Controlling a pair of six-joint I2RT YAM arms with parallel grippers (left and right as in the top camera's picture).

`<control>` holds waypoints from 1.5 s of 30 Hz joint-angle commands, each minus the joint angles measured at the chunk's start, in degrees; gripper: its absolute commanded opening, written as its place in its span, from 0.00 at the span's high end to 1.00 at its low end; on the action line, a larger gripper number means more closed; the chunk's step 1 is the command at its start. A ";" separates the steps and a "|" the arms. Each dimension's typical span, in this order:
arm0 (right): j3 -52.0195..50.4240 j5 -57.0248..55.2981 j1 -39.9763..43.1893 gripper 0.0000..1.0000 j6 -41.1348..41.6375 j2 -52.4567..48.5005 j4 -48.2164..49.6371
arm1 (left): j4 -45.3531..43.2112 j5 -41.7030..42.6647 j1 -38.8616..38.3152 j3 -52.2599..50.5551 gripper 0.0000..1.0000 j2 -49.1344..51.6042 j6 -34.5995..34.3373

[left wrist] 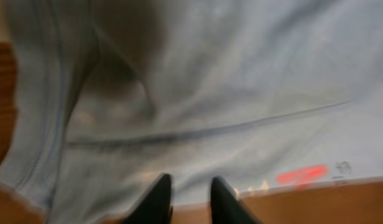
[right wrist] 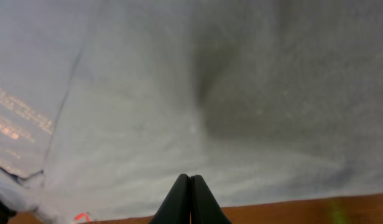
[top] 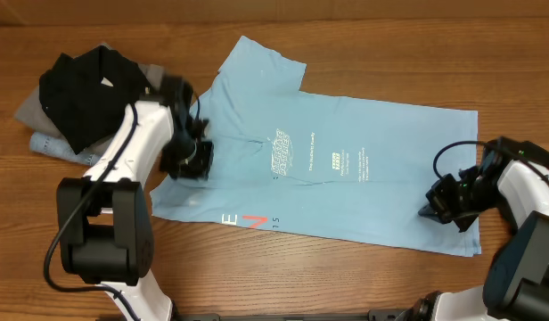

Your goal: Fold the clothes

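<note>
The clothes show mainly as a light blue T-shirt with white lettering, spread flat across the table. My left gripper is at the shirt's left side, near the sleeve. In the blurred left wrist view its gripper has a narrow gap between the black fingers, just above the shirt's hem. My right gripper rests on the shirt's right end. In the right wrist view that gripper is shut, tips pressed together over the cloth; no fabric shows between them.
More clothes are piled at the back left: a black garment lies on grey cloth and a pale blue piece. Bare wooden table runs along the front edge. A red print mark sits by the hem.
</note>
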State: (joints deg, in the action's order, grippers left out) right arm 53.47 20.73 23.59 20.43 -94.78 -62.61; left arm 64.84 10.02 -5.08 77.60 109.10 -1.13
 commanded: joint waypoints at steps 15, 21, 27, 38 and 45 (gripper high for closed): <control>-10.71 -9.99 10.23 0.96 9.03 0.59 4.46 | -4.24 -0.55 14.47 -23.02 0.96 0.11 -11.47; -10.16 -9.53 11.39 0.96 2.78 1.01 3.63 | -0.59 -0.96 18.67 -22.99 0.96 -0.87 -7.76; -1.81 3.04 11.37 0.87 -5.68 8.33 1.01 | 2.23 2.27 14.73 -16.63 0.92 -10.14 -4.61; 18.82 19.06 10.05 0.51 -5.92 13.33 2.43 | -2.97 1.05 -0.39 12.17 0.24 -20.00 2.91; 18.82 19.80 5.14 0.47 -5.92 13.33 7.28 | -17.92 2.21 -0.24 16.59 0.24 -4.35 3.50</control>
State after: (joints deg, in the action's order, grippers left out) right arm 71.07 38.37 30.72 14.96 -81.87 -55.88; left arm 50.92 11.79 -5.89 91.85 94.56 0.30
